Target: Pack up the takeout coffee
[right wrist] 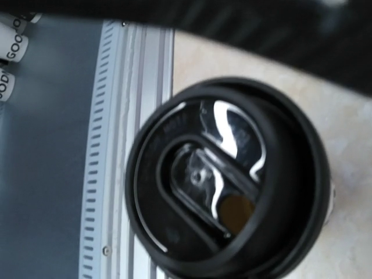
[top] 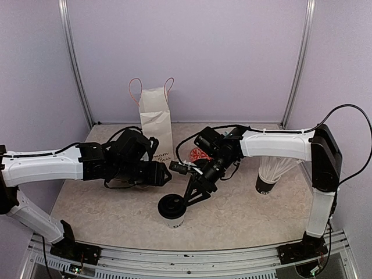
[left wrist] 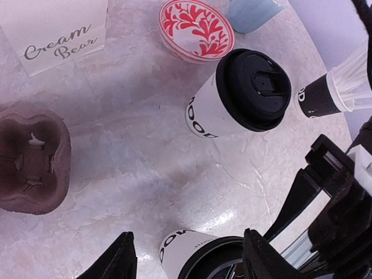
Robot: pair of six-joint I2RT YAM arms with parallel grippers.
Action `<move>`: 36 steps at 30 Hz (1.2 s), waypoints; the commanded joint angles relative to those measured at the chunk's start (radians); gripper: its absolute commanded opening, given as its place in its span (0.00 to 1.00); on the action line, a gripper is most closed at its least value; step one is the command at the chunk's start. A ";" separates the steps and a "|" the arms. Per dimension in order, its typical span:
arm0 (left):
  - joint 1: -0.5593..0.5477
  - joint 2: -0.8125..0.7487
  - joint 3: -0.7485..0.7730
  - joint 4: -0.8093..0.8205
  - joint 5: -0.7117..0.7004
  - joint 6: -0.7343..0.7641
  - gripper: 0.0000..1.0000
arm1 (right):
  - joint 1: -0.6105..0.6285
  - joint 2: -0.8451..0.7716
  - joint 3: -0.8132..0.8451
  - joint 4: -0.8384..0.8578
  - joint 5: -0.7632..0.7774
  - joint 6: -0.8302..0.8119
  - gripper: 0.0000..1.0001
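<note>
My left gripper [left wrist: 187, 237] stands wide near one coffee cup [left wrist: 179, 247]. My right gripper [top: 192, 197], state unclear, crowds it. The second cup [left wrist: 232, 96] stands beyond.

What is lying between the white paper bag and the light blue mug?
Between the bag and the mug lies a round red-and-white patterned disc; the left wrist view shows it.

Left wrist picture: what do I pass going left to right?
Brown cardboard cup carrier, red-and-white patterned round disc, fully visible white paper cup with black lid, black cup holding white straws.
</note>
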 commanded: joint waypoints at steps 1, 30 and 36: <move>-0.016 0.005 0.030 -0.129 -0.073 -0.082 0.61 | 0.009 -0.020 -0.008 -0.022 -0.027 -0.043 0.44; -0.234 -0.285 -0.255 -0.140 0.018 -0.553 0.58 | 0.063 -0.020 -0.048 -0.027 0.036 -0.107 0.42; -0.232 -0.289 -0.273 -0.123 0.015 -0.557 0.51 | 0.036 0.003 -0.037 0.001 0.060 -0.044 0.40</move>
